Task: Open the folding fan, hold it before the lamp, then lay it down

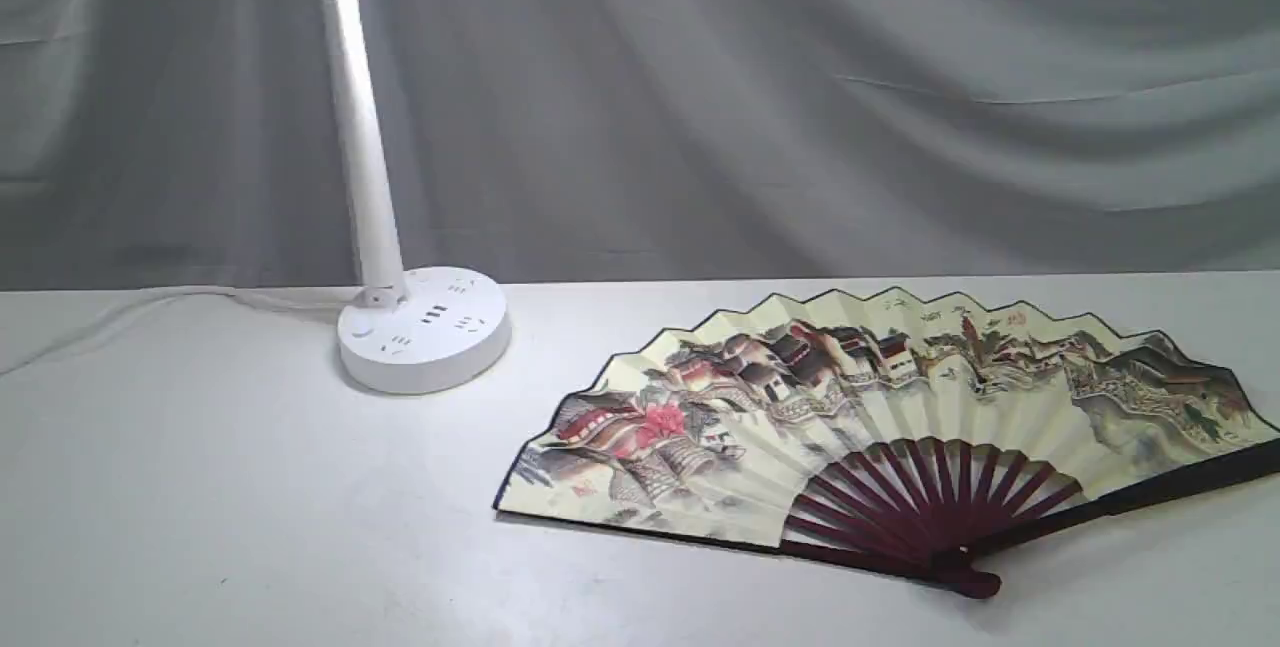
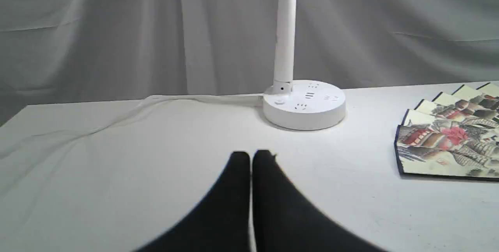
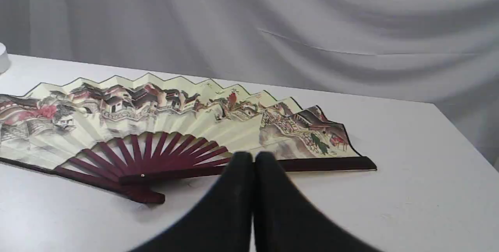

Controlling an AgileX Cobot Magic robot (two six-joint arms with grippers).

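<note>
- The folding fan [image 1: 900, 397] lies fully spread and flat on the table [image 1: 200, 487], right of the lamp [image 1: 420, 327] and apart from it, pivot toward the near edge
- Its long axis runs left to right
- Right gripper [image 3: 254, 157]: jaws pressed together, empty, on the near side of the fan's right end, so the nearer arm
- Left gripper [image 2: 251, 156]: likewise closed and empty, facing the lamp; fan off to its right

Light is soft and even; the white desk lamp [image 1: 360, 147] glows brightest along its slim stem. My black fingers [image 2: 234, 197] look blurred, close to both wrist lenses.
</note>
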